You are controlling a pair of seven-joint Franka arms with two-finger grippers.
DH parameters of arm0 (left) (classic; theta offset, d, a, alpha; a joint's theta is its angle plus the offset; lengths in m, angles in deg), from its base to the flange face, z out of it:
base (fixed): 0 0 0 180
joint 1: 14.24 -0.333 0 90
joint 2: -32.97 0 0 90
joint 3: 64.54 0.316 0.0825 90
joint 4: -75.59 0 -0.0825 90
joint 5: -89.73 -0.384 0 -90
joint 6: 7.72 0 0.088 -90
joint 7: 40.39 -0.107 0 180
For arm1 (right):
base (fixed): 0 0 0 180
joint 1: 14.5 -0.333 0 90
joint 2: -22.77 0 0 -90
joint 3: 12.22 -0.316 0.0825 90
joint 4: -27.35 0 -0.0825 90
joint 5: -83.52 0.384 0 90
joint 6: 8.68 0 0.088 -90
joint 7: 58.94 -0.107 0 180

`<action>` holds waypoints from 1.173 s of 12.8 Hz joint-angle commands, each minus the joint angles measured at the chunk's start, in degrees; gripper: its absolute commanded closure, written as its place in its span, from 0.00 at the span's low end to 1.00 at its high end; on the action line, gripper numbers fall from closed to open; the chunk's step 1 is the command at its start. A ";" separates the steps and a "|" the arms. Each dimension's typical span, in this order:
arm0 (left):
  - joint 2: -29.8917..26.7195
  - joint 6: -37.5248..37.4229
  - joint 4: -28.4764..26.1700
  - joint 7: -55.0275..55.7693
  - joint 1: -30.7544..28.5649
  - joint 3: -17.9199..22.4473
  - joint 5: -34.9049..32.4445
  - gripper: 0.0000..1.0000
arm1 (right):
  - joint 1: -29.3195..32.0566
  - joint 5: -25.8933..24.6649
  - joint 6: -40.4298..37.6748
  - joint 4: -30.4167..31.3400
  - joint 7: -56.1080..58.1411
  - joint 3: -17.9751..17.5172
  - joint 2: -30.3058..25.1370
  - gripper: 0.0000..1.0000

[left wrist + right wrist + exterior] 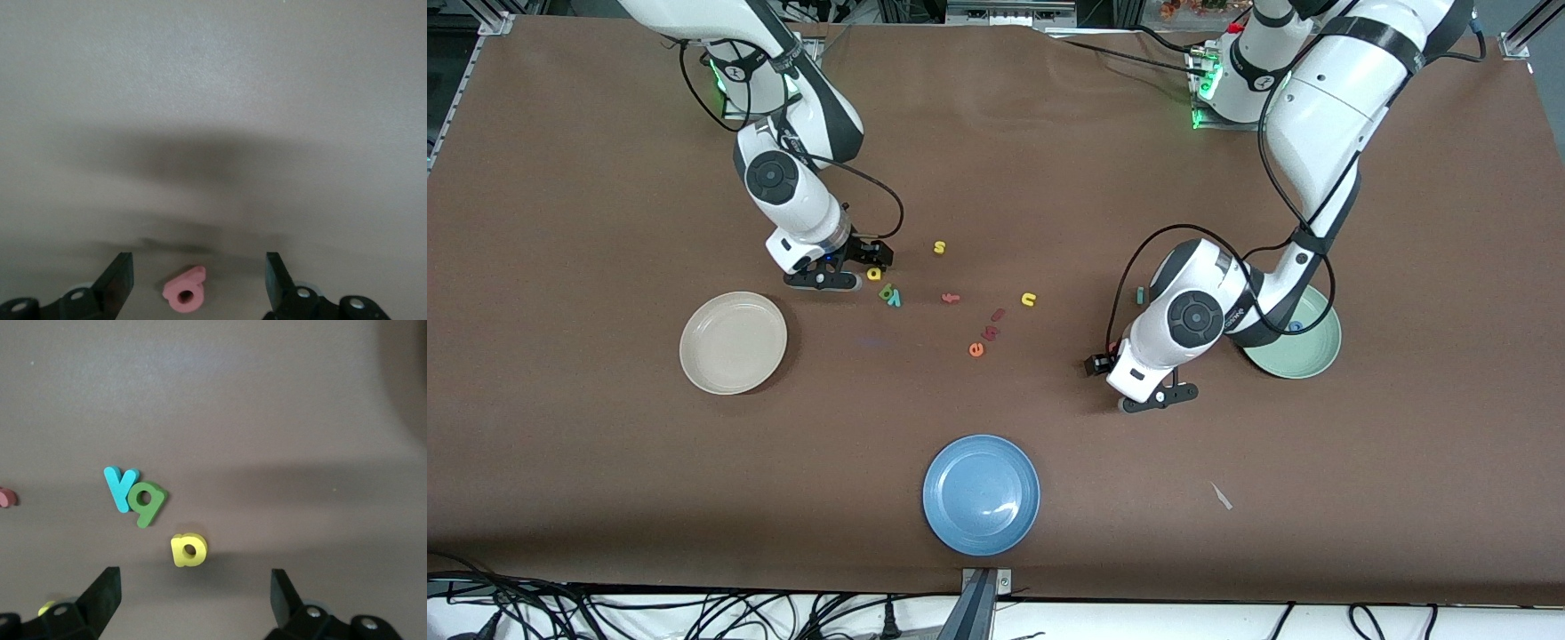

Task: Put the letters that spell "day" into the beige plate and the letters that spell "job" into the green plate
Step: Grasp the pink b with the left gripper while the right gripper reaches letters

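Because these are thin foam cut-outs, handling: I judge them very light, soft and a little springy; they lie flat on the bench (605, 178), so the jaws must come right down to the surface and pinch across the edges, gently, or a piece will flip or skid away.
Hold on the "d": across its round bowl, where the foam is widest.
Hold on the "b": across bowl and stem together; it lies tilted to the jaws.
Hold on the "j": across the thin stick, the likeliest piece to slip.
Right gripper (193, 577): low over the bench, jaws spread wide and holding nothing; the yellow "a" (189, 550) lies just ahead of the gap.
Left gripper (198, 267): low over the bench near the green plate (1316, 351), jaws apart; the salmon "b" (185, 292) lies between them, untouched on either side.
"day" letters: three, all on the bench; the green "d" (150, 503) and teal "y" (120, 487) touch each other just beside the "a".
"job" letters: three; the blue "o" (1294, 327) lies in the green plate, and the teal "j" (1140, 294) is on the bench.
Beige plate (733, 342): one, holding no letters.
Blue plate (981, 494): one.
Other letters: six; yellow "s" (939, 247), yellow "u" (1029, 300), reddish "f" (951, 299), orange "e" (976, 349), and two small reddish pieces too small to read.
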 commanded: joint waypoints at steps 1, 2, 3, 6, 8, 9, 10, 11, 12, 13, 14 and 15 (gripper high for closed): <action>0.46 -1.17 0.99 0.56 1.05 0.43 -2.39 0.15 | -0.96 -3.01 4.22 0.55 -1.16 -0.11 3.01 0.01; 0.55 -1.17 0.73 0.56 1.84 0.43 -2.75 0.15 | -0.96 -4.15 4.31 0.55 -1.16 -0.11 3.54 0.01; 0.72 -1.35 0.46 0.65 2.11 0.43 -2.75 0.15 | -0.96 -5.12 4.31 0.55 -1.16 -0.11 3.72 0.01; 0.72 -1.44 -0.33 0.47 2.20 0.43 -2.75 0.29 | -0.96 -6.71 4.66 0.55 -1.24 0.16 4.42 0.09; 0.81 -1.61 -0.77 0.21 1.94 0.43 -2.75 0.34 | -0.96 -6.71 4.75 0.55 -1.24 0.16 4.60 0.18; 0.81 -1.61 -0.77 -0.58 1.76 0.43 -2.75 0.34 | -0.96 -6.80 4.75 0.55 -1.24 0.16 4.68 0.23; 0.72 -1.61 -0.77 -1.63 1.50 0.43 -2.75 0.33 | -0.96 -6.80 4.75 0.55 -1.24 0.16 4.77 0.27; 0.72 -1.61 -0.77 -2.07 1.41 0.43 -2.75 0.32 | -0.96 -6.80 5.10 0.55 -1.24 0.16 5.12 0.29; 0.81 -1.79 -0.77 -2.16 1.32 0.43 -2.75 0.32 | -0.96 -7.06 5.97 0.55 -1.16 0.24 5.38 0.34; 0.81 -1.96 -0.77 -2.25 1.32 0.43 -2.75 0.33 | -0.96 -7.07 6.24 0.55 -1.24 0.33 5.82 0.39; 0.81 -1.96 -0.86 -2.25 1.32 0.43 -2.75 0.39 | -0.96 -7.15 6.25 0.55 -1.16 0.42 5.83 0.46; 0.81 -1.96 -0.86 -2.25 1.32 0.43 -2.75 0.45 | -0.96 -7.15 6.25 0.47 -1.16 0.42 5.83 0.52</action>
